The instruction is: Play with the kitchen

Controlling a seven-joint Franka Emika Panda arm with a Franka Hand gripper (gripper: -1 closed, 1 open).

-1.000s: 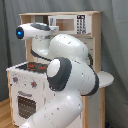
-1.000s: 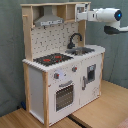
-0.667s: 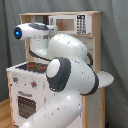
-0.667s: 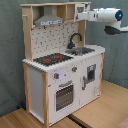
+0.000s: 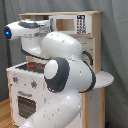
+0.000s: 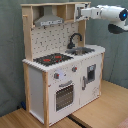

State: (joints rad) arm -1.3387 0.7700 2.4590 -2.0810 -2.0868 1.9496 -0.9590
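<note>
In the first exterior view the arm (image 5: pixel 65 75) hides most of the kitchen (image 5: pixel 22 85)

The arm (image 5: pixel 62 75) is a chain of glossy white, rounded shells, bulbous at each joint. In the first exterior view a broad black band rings the big joint nearest the camera, and a dark grey collar caps the upper link. A small blue light (image 5: pixel 7 32) glows on the end of that link. In the second exterior view the same white link carries a blue light (image 6: pixel 120 15) and a dark underside
</note>
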